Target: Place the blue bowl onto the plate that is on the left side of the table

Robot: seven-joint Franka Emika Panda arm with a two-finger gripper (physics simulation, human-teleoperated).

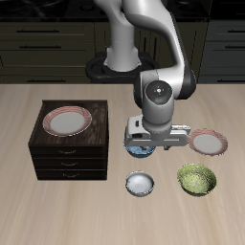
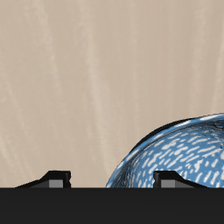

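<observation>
Under the gripper, mid-tabletop: the blue bowl (image 1: 141,149) sits on the table (image 1: 29,201), forward of the centre, mostly covered by the gripper head in the exterior view.
Hidden parts: only a blue band of the bowl shows below the head from outside; in the wrist view the blue bowl (image 2: 179,157) is cut off by the frame edge and by the dark gripper body.
Bowl's look: blue with short white speckles on the inside, darker and more densely patterned along the near rim.
Gripper (image 1: 144,142): low over the bowl, pointing straight down. 2 finger tips (image 2: 59,180) show in the wrist view, spread well apart, 1 over bare wood and 1 over the inside of the bowl; jaws parted, with nothing clamped between them.
Contact: whether a finger touches the rim cannot be made out.
Plate (image 1: 208,144): white with a pink-red rim band, flat on the tabletop just beside the gripper head, partly overlapped by it in the exterior view.
Second plate (image 1: 68,121): same look, on top of the dark brown drawer cabinet (image 1: 69,153), well apart from the bowl.
Toward the front edge: 1 white-grey bowl (image 1: 140,184) directly in front of the blue bowl, and 1 yellow-green bowl (image 1: 197,178) beside it, in front of the plate.
</observation>
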